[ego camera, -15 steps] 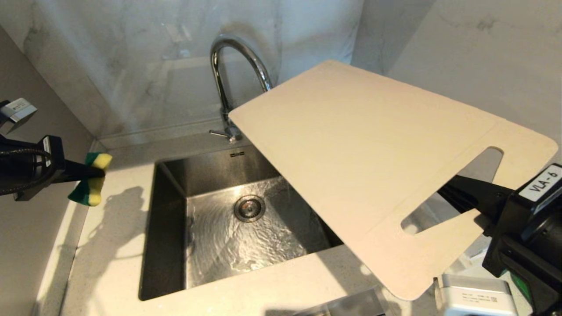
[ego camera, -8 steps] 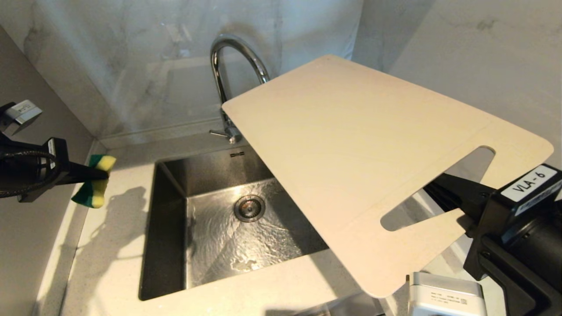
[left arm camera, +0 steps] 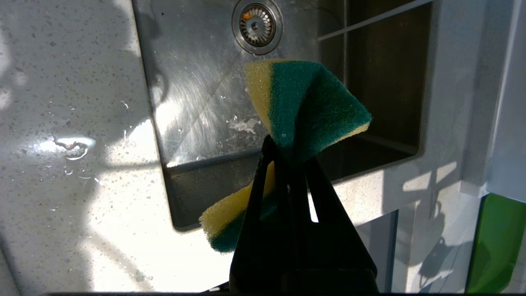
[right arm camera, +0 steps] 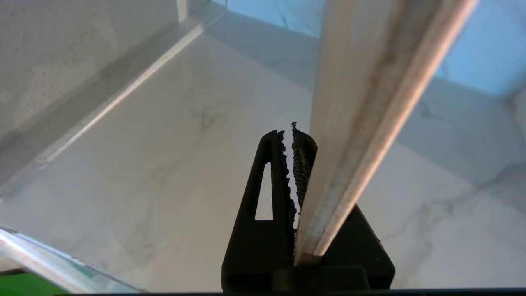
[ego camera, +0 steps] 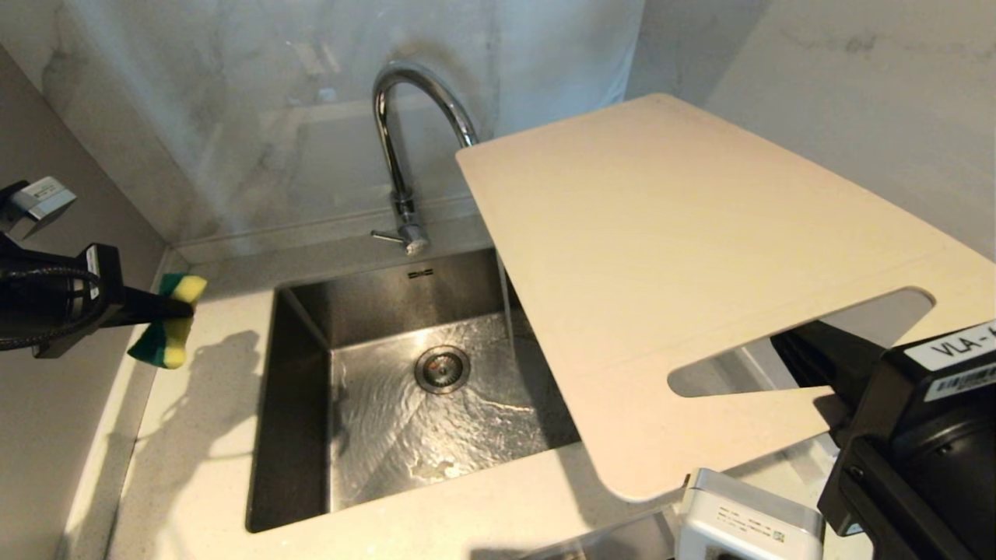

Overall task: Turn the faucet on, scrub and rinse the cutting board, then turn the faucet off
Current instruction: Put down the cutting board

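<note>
Cutting board (ego camera: 685, 288) hangs above the sink (ego camera: 405, 404), right hand (ego camera: 809, 362) clamped on its handle end. It looks stiff, light, probably slippery when wet; left hand (ego camera: 167, 309) pinches the sponge (ego camera: 167, 319).

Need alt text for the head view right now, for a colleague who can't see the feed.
The right gripper holds a large cream cutting board by its slot handle, raised over the right side of a steel sink and hiding the faucet spout's tip. Water ripples across the sink floor. At the left, above the counter, the left gripper pinches a green-and-yellow sponge.
</note>
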